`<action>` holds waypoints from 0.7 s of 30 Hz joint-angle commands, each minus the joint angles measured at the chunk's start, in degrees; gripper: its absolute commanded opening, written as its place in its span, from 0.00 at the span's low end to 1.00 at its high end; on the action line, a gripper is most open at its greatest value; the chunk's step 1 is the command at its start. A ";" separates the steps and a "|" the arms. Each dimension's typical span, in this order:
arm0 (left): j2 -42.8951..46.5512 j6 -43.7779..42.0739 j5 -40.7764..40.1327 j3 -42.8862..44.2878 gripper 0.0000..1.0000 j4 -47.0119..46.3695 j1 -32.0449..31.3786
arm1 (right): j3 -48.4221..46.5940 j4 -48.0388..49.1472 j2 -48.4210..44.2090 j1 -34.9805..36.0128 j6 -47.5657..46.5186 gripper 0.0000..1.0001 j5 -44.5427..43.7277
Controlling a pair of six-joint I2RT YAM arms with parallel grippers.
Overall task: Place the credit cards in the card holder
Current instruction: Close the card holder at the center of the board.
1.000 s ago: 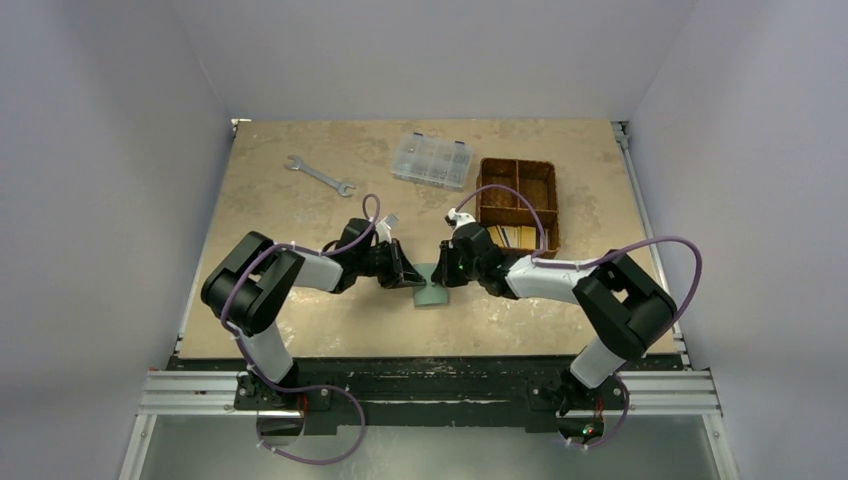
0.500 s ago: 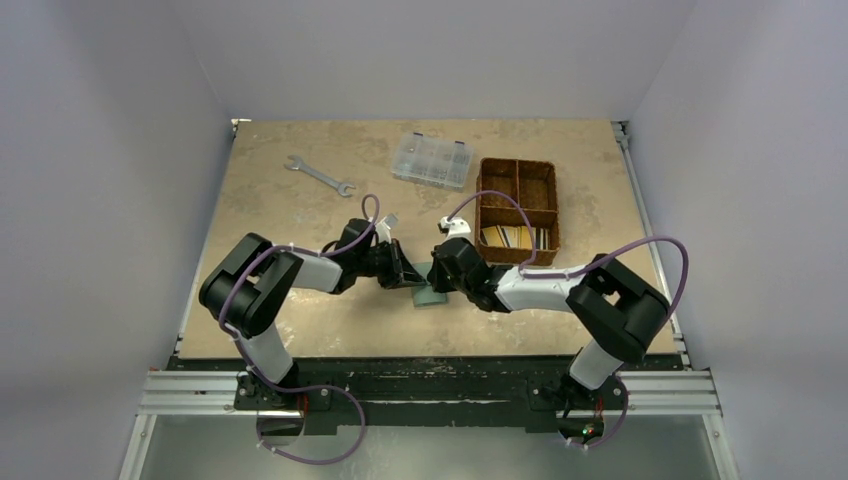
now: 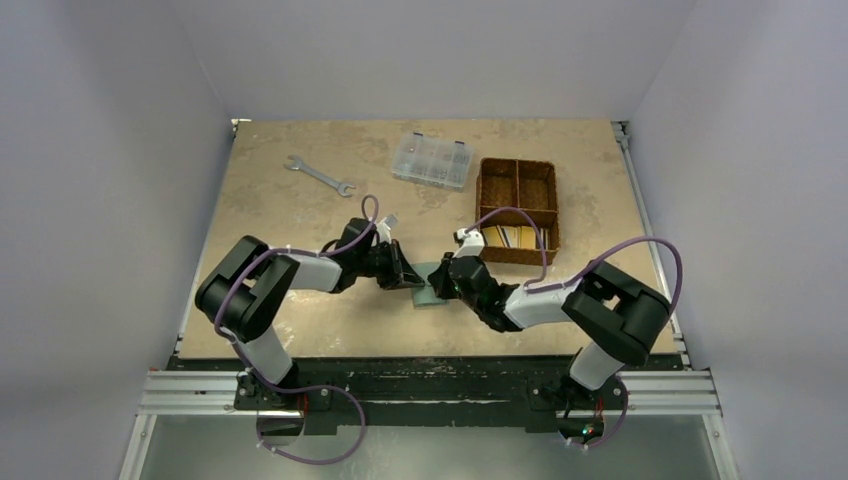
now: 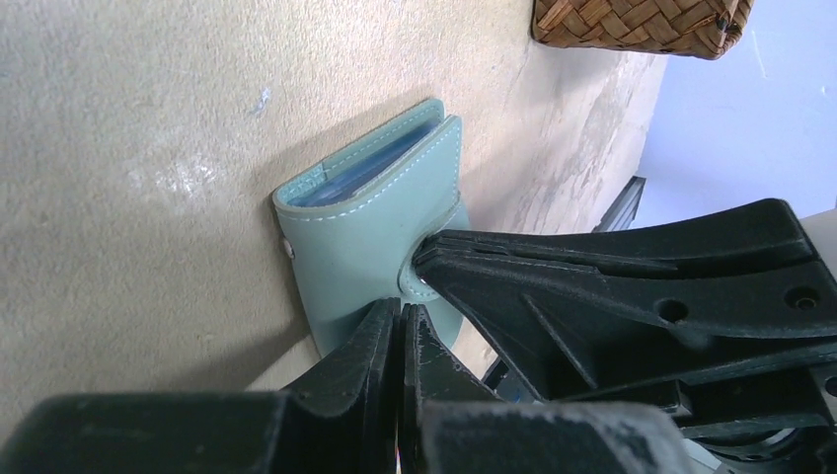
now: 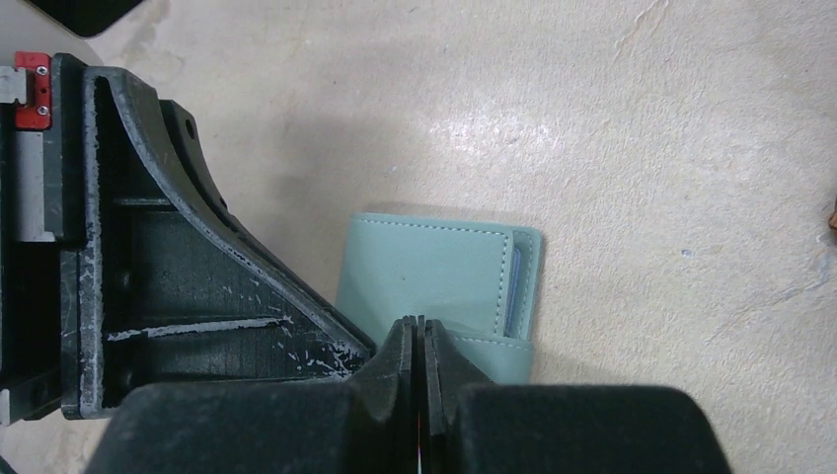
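**Operator:** How far along is this, from above?

**Describer:** You are looking at an early stage. The card holder (image 3: 433, 297) is lying folded shut on the table (image 3: 300, 320), right between your left gripper (image 3: 416, 283) and right gripper (image 3: 439, 286). No card is going into it yet. The credit cards (image 3: 508, 237) are sitting in the near compartment of the woven basket (image 3: 545, 205), a little beyond the holder to its right. The basket's other compartments are looking empty. A clear compartment box (image 3: 432, 160) is sitting farther back, its contents too small to name.

**Operator:** And the left wrist view?

**Describer:** Your left fingers are pressing together, tips at the holder's near edge, pinching nothing I can make out. The right gripper's tip is touching the snap tab.

**Operator:** The right wrist view?

**Describer:** Your right fingers are likewise closed, tips over the holder's strap edge. Opening the holder and moving every card are both remaining.
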State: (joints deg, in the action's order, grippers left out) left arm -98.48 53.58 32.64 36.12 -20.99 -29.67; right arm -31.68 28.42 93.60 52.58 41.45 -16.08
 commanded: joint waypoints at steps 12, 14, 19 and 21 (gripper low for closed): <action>4.12 -3.43 -4.24 2.75 0.00 7.05 -0.30 | 11.57 3.42 12.90 12.65 2.46 0.00 -21.89; 4.04 -3.03 -4.02 2.37 0.00 6.22 -0.34 | 12.54 5.09 14.42 14.92 3.00 0.00 -24.18; 5.19 -2.62 -4.67 1.62 0.00 6.05 -0.39 | 9.83 1.29 21.02 22.24 7.05 0.00 -28.86; 5.44 -2.69 -4.60 1.77 0.00 6.42 -0.38 | 7.98 -1.62 23.38 24.80 8.69 0.00 -29.96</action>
State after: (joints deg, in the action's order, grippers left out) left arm -95.42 51.53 29.12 37.17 -14.28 -29.76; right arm -25.47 54.70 106.67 70.32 46.72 -53.08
